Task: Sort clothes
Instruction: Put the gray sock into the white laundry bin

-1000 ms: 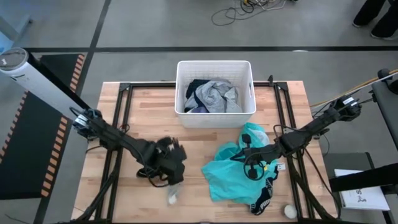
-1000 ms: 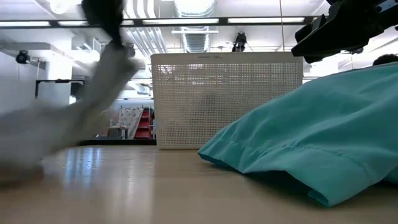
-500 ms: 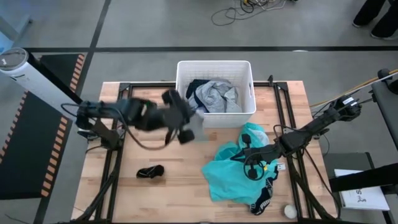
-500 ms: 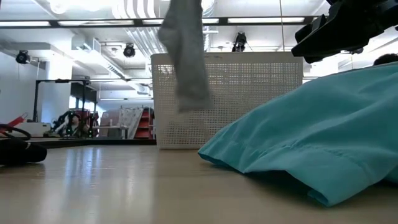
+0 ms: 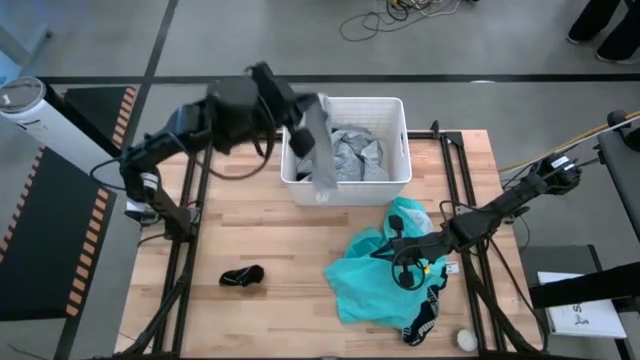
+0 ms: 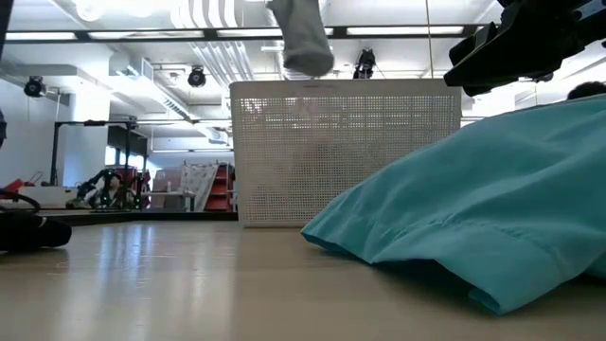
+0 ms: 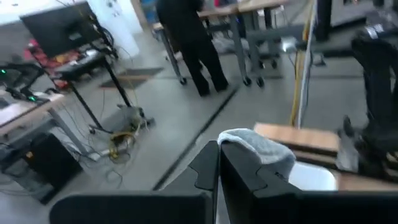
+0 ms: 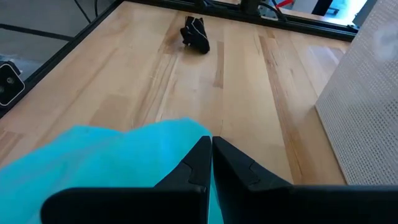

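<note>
My left gripper [image 5: 298, 106] is raised over the white basket's [image 5: 345, 188] left rim and is shut on a grey sock [image 5: 320, 145]. The sock hangs at the top of the low view [image 6: 305, 36]. The basket holds a grey shirt [image 5: 352, 155] and a dark garment [image 5: 308, 140]. A black sock [image 5: 243, 276] lies on the table at the near left. My right gripper [image 5: 402, 252] stands shut over the teal garment [image 5: 365, 285], which is spread on the table at the near right. My left gripper pinches the grey sock between its two shut fingers, at one end of it [image 7: 244, 142]. The fingers point about level toward the basket. The sock bunches over the fingertips and hangs slack below them [image 5: 322, 165], lifted clear of the table. Whether my right gripper touches the teal garment [image 8: 134, 155], I cannot tell.
A small white ball [image 5: 466, 340] lies at the near right corner. Bare wood lies between the black sock [image 8: 196, 34] and the teal garment. Black frame rails [image 5: 190, 200] run along the table's sides. A person [image 7: 186, 43] stands in the room beyond.
My left gripper has risen from the table's near left, beside the black sock, and swung toward the far edge and right, up over the basket's left rim. It has tipped from pointing down to about level. The grey sock has gone with it, lifted clear and dangling.
</note>
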### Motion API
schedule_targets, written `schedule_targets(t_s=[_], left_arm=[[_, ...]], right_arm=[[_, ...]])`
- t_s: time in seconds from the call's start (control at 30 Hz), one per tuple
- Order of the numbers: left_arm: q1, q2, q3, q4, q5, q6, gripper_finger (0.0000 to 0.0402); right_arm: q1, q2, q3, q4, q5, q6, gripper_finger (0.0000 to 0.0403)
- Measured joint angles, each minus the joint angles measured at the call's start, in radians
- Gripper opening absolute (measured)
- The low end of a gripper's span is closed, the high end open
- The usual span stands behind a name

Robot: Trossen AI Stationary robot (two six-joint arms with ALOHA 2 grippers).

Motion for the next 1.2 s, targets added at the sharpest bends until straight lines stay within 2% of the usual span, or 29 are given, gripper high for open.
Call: schedule_targets(t_s=[0.17, 0.4, 0.57, 0.77, 0.83, 1.0, 1.1, 1.2], left_arm=[[0.101, 0.001, 0.006, 0.092, 0.035, 0.042, 0.0], [0.218, 0.052, 0.005, 0.149, 0.154, 0.022, 0.0], [0.235, 0.136, 0.005, 0.033, 0.185, -0.001, 0.0], [0.233, 0.278, 0.004, -0.192, 0.19, -0.033, 0.0], [0.233, 0.33, 0.004, -0.243, 0.227, -0.043, 0.0], [0.22, 0.42, 0.003, -0.28, 0.368, -0.047, 0.0], [0.201, 0.432, 0.003, -0.284, 0.41, -0.047, 0.0004], [0.179, 0.421, 0.003, -0.297, 0.435, -0.047, 0.0029]], right_arm=[[0.0, 0.0, 0.0, 0.0, 0.0, -0.008, 0.0], [0.0, 0.0, 0.0, 0.0, 0.0, -0.019, 0.0], [0.0, 0.0, 0.0, 0.0, 0.0, -0.02, 0.0], [0.0, 0.0, -0.002, -0.002, 0.0, -0.019, 0.0], [0.0, 0.0, -0.002, -0.002, 0.0, -0.019, 0.0], [0.0, 0.0, -0.003, -0.003, 0.0, -0.018, 0.0], [0.0, 0.0, -0.003, -0.005, 0.0, -0.017, 0.0], [0.0, 0.0, -0.004, -0.006, 0.0, -0.017, 0.0]])
